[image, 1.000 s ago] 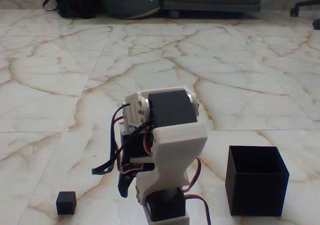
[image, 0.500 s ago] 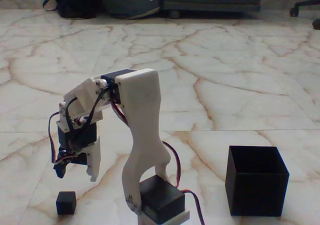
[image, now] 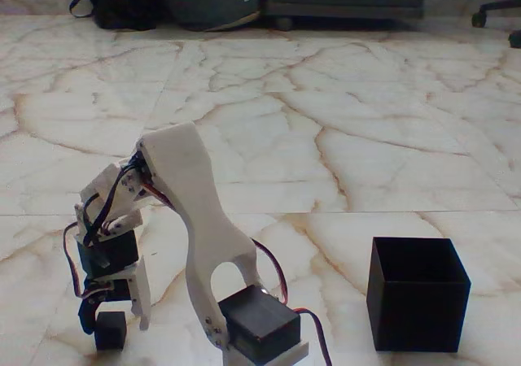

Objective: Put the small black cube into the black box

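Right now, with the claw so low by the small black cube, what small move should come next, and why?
Probably close the claw on the small black cube. Its fingers appear to stand on either side of the cube, which sits on the floor and does not look gripped yet. Whether they are low enough is hard to tell. The black box stands apart to the right in the fixed view.

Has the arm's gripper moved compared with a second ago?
Yes. The gripper has swung left and dropped toward the marble floor, away from the matte black hollow box; its fingers now flank the tiny black cube.
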Tool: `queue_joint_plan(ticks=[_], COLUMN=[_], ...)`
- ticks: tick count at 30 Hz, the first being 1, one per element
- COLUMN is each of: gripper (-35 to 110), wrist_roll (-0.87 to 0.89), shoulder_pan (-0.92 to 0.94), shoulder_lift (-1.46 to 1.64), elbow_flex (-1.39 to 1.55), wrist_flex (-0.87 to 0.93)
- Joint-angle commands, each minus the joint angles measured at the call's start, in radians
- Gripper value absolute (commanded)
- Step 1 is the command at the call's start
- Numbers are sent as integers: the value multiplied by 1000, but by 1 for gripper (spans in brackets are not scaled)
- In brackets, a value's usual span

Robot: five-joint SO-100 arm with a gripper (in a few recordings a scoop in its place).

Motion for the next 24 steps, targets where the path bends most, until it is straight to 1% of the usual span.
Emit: queue_joint_plan(ticks=[1, 9, 15, 17, 22, 24], gripper=[9, 7, 2, 2, 2, 2], wrist_roll=[14, 40, 44, 35, -5, -32], shoulder_pan=[3, -32, -35, -31, 2, 41], shoulder_lift=[0, -57, -67, -48, 158, 236], elbow_flex=[-44, -74, -74, -74, -64, -48], wrist_flex=[-17, -160, -176, -166, -31, 3])
